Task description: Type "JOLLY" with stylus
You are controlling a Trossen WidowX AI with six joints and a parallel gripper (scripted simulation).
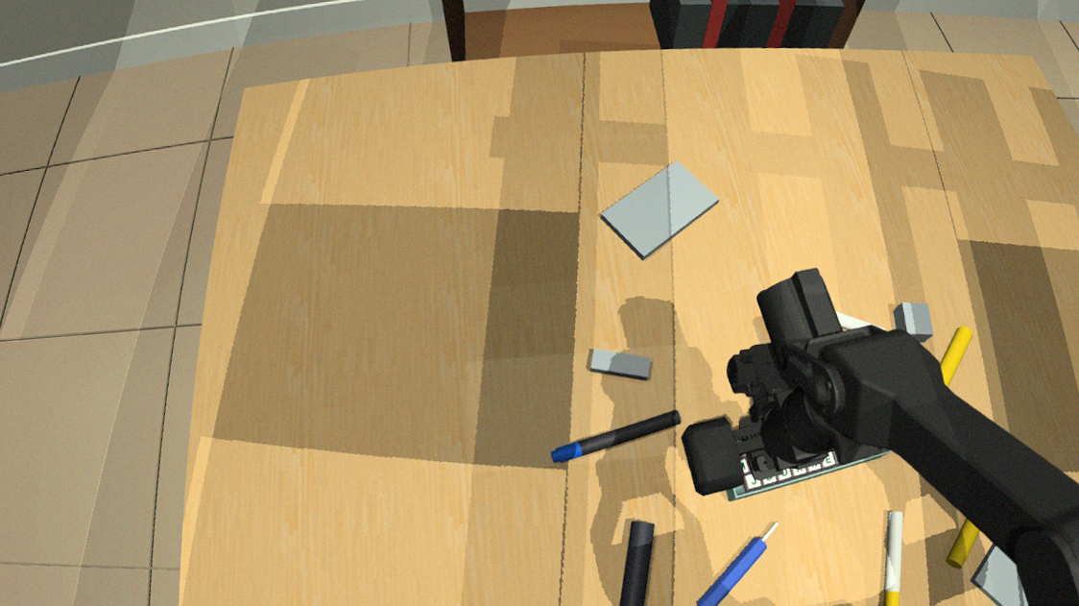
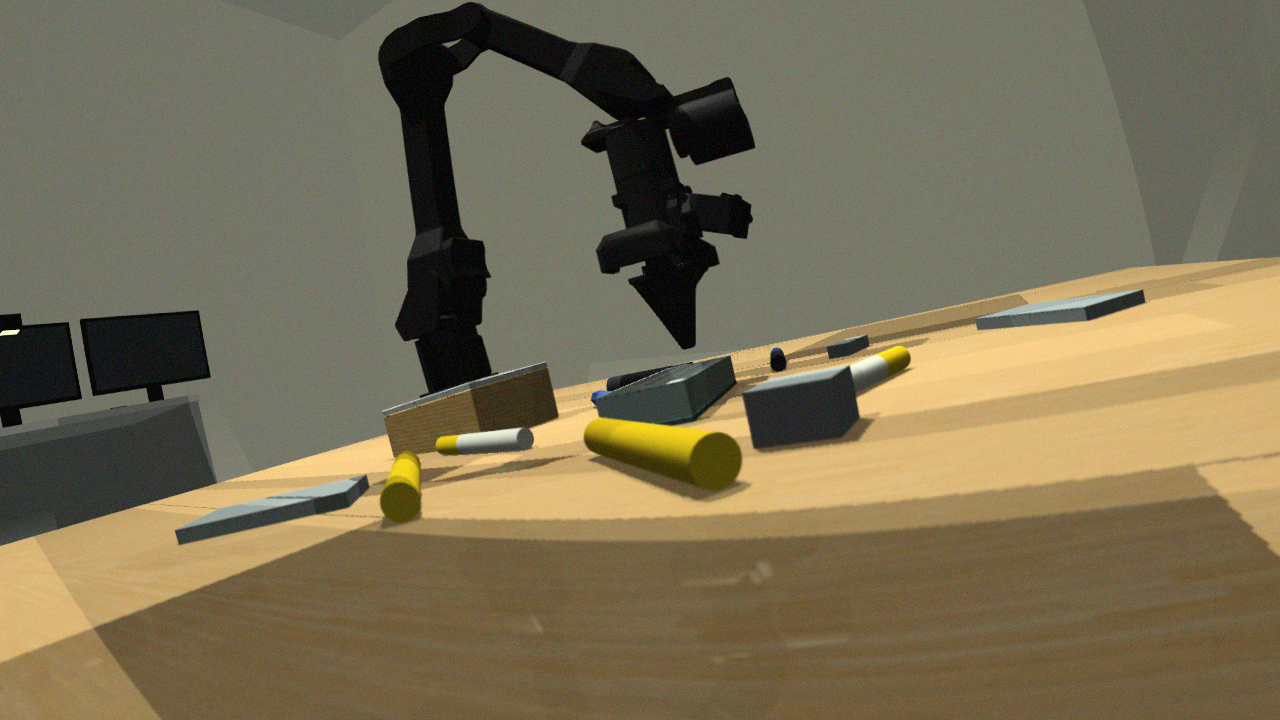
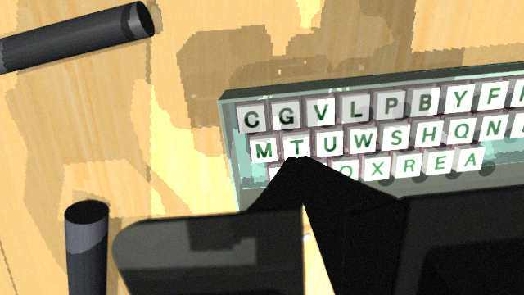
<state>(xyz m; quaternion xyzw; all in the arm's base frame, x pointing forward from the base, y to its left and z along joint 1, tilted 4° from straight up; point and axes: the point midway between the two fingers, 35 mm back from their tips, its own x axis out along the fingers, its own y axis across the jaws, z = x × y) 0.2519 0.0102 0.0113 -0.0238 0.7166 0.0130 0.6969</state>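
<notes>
The keyboard is a teal tray with white letter keys, partly hidden under my arm in the top view. My gripper is shut and empty, pointing down above the keyboard. In the wrist view its fingers cover the left of the bottom row. The L key, Y key and part of the O key show; J is hidden. The stylus, blue with a thin white tip, lies on the desk in front of the keyboard, apart from my fingers.
A black marker and a blue-capped black pen lie left of the keyboard. A grey block, a yellow rod and a white-and-yellow rod lie around it. A wooden box stands near the arm's base.
</notes>
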